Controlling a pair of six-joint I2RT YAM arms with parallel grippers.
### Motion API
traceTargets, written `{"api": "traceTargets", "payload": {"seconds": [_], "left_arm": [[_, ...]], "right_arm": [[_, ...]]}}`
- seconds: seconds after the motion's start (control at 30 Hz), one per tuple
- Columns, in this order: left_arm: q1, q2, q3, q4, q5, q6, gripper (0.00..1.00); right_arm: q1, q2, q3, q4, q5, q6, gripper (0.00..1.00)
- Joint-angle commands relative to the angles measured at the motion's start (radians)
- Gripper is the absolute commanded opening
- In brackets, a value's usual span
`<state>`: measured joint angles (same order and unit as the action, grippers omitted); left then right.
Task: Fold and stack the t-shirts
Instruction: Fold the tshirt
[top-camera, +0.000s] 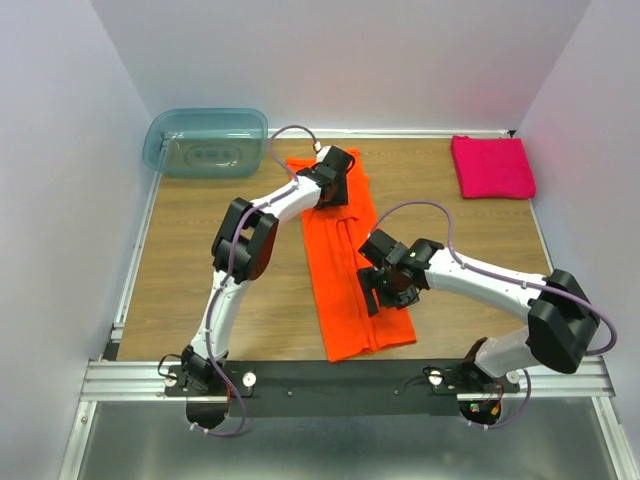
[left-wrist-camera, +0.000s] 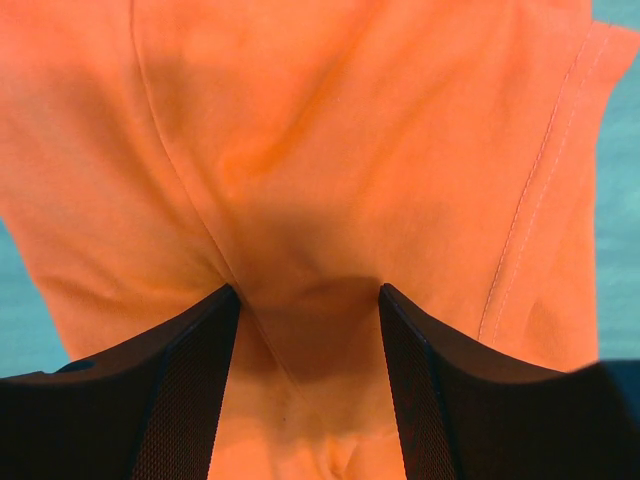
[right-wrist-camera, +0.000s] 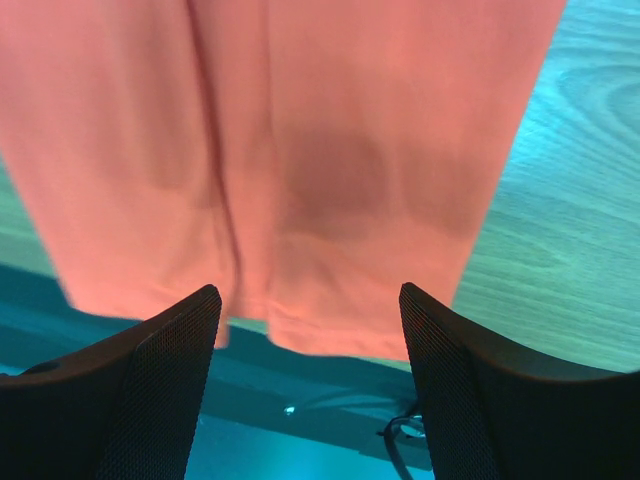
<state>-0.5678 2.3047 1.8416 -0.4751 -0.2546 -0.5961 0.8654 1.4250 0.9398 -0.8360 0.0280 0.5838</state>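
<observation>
Pale walls are closing in a wood-grain table (top-camera: 200, 250) on three sides, with a metal rail running along its near edge. At the far left corner a see-through blue-green tub (top-camera: 205, 142) is sitting against the back wall.

Just right of it, the left arm is reaching over the far end of the orange t-shirt (top-camera: 345, 290). The left pincer (top-camera: 338, 180) is pressing down onto the cloth there. In the left wrist view its two dark fingers (left-wrist-camera: 190, 390) are standing apart, so this pincer (left-wrist-camera: 310, 295) is open. It is straddling a creased patch of the orange t-shirt (left-wrist-camera: 320, 150) rather than clamping it, and a stitched seam is running down the right side of that view.

The orange t-shirt is lying near the middle of the table as a long narrow strip, stretching from the back down toward the rail.

Toward its near end the right pincer (top-camera: 385, 290) is hovering over the cloth. In the right wrist view this pincer (right-wrist-camera: 310, 290) is also open, fingers spread wide with nothing between them. The hem of the orange t-shirt (right-wrist-camera: 300, 150) is lying flat below, close to the table edge.

At the far right corner the pink t-shirt (top-camera: 492, 167) is resting folded in a neat square, well apart from both arms.
</observation>
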Motion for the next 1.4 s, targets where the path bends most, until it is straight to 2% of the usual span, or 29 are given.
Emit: {"api": "traceTargets", "payload": {"seconds": [0.0,0.23,0.33,0.4,0.6,0.73,0.77,0.87,1.03,1.2,1.37], "left_arm": [[0.022,0.12,0.121,0.009,0.012,0.054,0.66],[0.066,0.203,0.289,0.069,0.078,0.078,0.68],[0.072,0.211,0.294,0.119,0.123,0.075,0.72],[0.072,0.203,0.289,0.142,0.15,0.076,0.79],[0.072,0.009,0.167,0.205,0.152,0.068,0.86],[0.069,-0.18,0.016,0.184,0.104,0.035,0.87],[0.066,-0.267,-0.022,0.179,0.091,0.01,0.87],[0.04,-0.42,-0.189,0.116,-0.001,-0.049,0.86],[-0.033,-0.653,-0.559,0.073,-0.02,-0.16,0.86],[-0.154,-0.803,-0.824,0.001,0.001,-0.296,0.82],[-0.24,-0.883,-0.918,-0.091,0.002,-0.404,0.79]], "right_arm": [[0.004,0.037,0.033,-0.014,0.09,0.033,0.8],[-0.019,0.097,0.062,-0.006,0.153,0.037,0.77],[-0.042,0.107,0.077,-0.003,0.164,0.04,0.77],[-0.045,0.107,0.086,0.0,0.168,0.045,0.77],[-0.048,0.071,0.077,0.021,0.167,0.079,0.77],[-0.075,-0.02,0.019,0.047,0.145,0.111,0.75],[-0.081,-0.034,0.005,0.055,0.138,0.123,0.74],[-0.094,-0.083,-0.062,0.075,0.124,0.155,0.68],[-0.1,-0.135,-0.159,0.115,0.095,0.198,0.65],[-0.114,-0.184,-0.214,0.117,0.092,0.212,0.63],[-0.12,-0.206,-0.228,0.127,0.099,0.176,0.58]]}}
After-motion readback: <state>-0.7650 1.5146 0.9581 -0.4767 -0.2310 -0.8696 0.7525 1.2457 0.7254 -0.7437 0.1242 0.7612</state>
